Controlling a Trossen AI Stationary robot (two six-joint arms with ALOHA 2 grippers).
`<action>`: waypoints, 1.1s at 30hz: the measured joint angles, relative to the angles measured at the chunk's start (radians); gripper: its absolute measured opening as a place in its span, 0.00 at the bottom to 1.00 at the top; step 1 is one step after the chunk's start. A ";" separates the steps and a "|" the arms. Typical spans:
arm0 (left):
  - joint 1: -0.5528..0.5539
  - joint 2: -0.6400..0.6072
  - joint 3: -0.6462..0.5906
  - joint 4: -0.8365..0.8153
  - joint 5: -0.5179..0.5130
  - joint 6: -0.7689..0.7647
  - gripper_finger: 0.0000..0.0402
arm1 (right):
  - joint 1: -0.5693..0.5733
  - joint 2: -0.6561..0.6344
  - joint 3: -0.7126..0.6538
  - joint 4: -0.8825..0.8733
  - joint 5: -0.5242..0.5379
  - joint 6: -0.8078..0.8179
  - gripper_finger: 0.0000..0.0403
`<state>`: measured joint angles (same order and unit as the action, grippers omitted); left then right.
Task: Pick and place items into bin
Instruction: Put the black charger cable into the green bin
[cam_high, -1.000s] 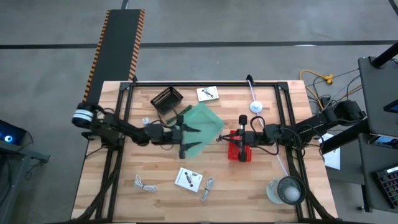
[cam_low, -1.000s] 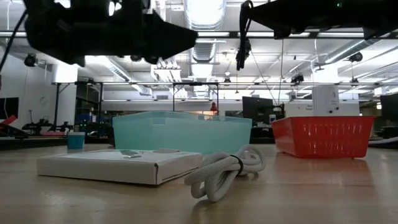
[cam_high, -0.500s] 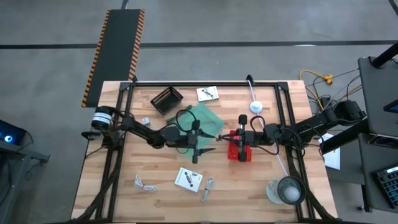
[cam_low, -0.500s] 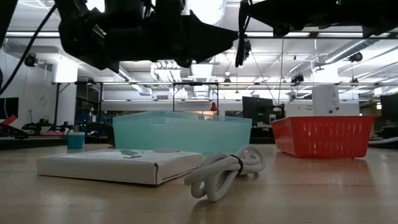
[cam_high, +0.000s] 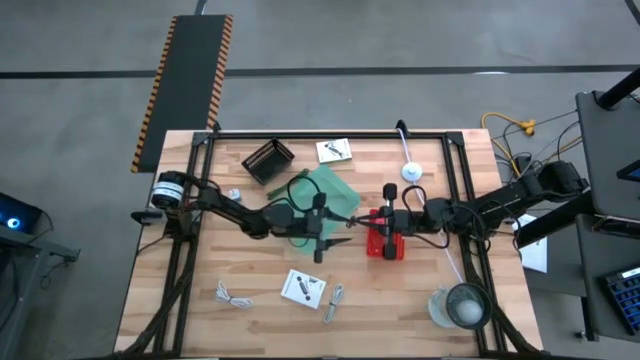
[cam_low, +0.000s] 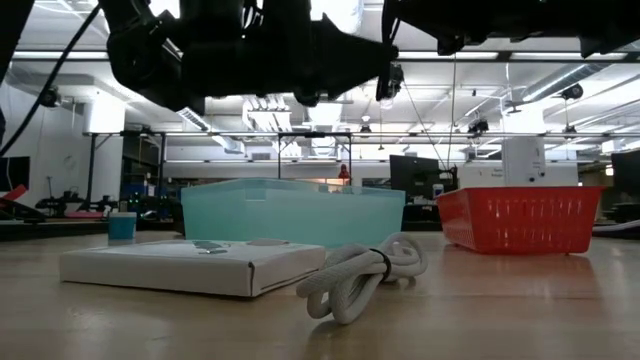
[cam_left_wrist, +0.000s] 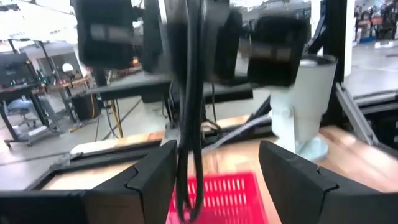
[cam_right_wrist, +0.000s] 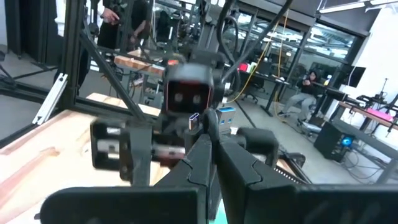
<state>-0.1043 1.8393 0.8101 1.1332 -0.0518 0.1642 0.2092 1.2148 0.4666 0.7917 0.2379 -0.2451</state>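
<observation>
The left gripper (cam_high: 340, 224) hangs above the middle of the worktop (cam_high: 250, 275), at the near-right edge of the green bin (cam_high: 326, 192); its fingers (cam_left_wrist: 149, 180) stand partly apart, a dark cable hangs in the gap between them, and I cannot tell whether anything is held. The right gripper (cam_high: 352, 222) faces it from the right, tip almost meeting it, pinched fully shut on a thin dark cable with USB plugs, next to the red basket (cam_high: 384, 237). Items lie loose on the worktop: a flat white printed packet (cam_high: 305, 288) near the front edge, a bundled white-grey cable just to its right, a white coiled cable (cam_high: 228, 295) toward the front-left corner, another white packet (cam_high: 334, 150) at the back edge. A black basket (cam_high: 267, 160) sits at the back, left of the bin
</observation>
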 joint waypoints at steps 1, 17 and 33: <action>0.000 0.000 -0.004 -0.016 -0.001 0.000 0.52 | 0.000 0.000 0.003 0.000 0.000 -0.001 0.02; 0.000 -0.002 0.000 -0.027 -0.009 0.000 0.34 | 0.000 0.000 0.009 -0.001 -0.012 0.010 0.02; 0.001 -0.003 0.012 -0.022 -0.010 0.128 0.03 | 0.003 0.000 0.009 -0.014 -0.015 0.029 0.02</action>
<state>-0.1036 1.8360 0.8220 1.1108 -0.0620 0.2918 0.2119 1.2148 0.4755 0.7781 0.2227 -0.2161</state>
